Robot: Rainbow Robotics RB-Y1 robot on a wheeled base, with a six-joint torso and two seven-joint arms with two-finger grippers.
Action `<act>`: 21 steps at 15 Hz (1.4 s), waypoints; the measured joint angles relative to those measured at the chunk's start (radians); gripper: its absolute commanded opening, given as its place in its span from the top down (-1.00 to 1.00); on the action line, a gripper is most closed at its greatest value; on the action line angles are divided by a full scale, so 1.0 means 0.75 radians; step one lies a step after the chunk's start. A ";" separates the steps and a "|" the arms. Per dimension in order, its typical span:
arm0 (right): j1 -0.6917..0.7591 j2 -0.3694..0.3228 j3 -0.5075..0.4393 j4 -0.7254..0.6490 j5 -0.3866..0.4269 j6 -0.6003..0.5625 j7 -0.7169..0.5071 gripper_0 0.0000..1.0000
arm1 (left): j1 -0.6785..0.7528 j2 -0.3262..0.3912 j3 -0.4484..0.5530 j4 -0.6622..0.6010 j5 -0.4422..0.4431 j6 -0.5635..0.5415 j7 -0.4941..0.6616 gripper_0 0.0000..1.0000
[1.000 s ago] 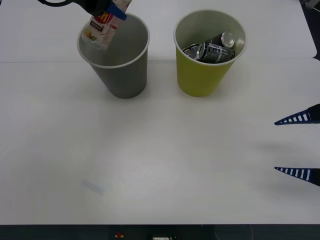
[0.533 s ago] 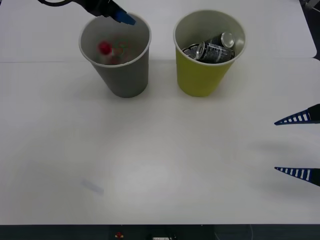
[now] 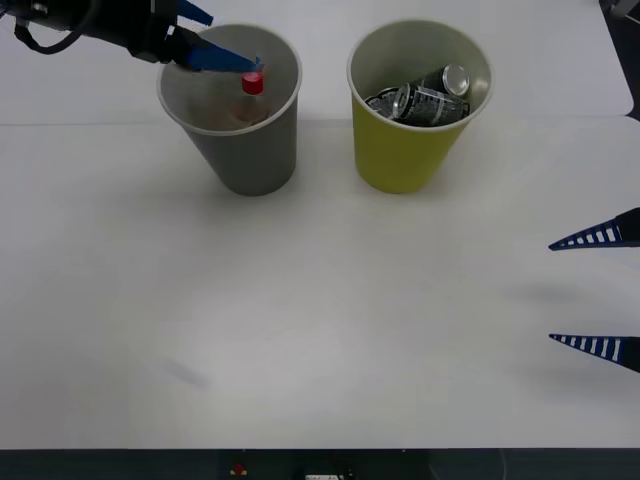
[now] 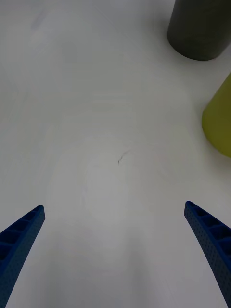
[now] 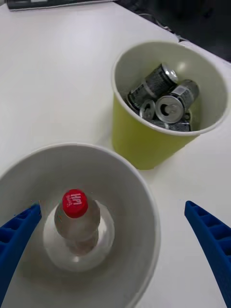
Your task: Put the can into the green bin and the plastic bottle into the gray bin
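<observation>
The plastic bottle stands upright inside the gray bin, red cap up. My left gripper hovers open just above that bin's far left rim, holding nothing. Dark cans lie in the green bin, which stands to the right of the gray one. At the table's right edge my right gripper rests open and empty, low over the bare surface.
The white table stretches wide in front of both bins. In the right wrist view the gray bin's base and the green bin's side stand ahead of the fingers.
My left gripper let go of the bottle, which dropped into the gray bin and settled upright. The left arm then drew back to the left. The right arm stayed still.
</observation>
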 measured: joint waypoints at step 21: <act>0.000 0.000 0.000 0.000 0.000 0.000 0.000 -1.00 | 1.014 0.584 0.238 -0.302 0.986 0.048 -1.196 -1.00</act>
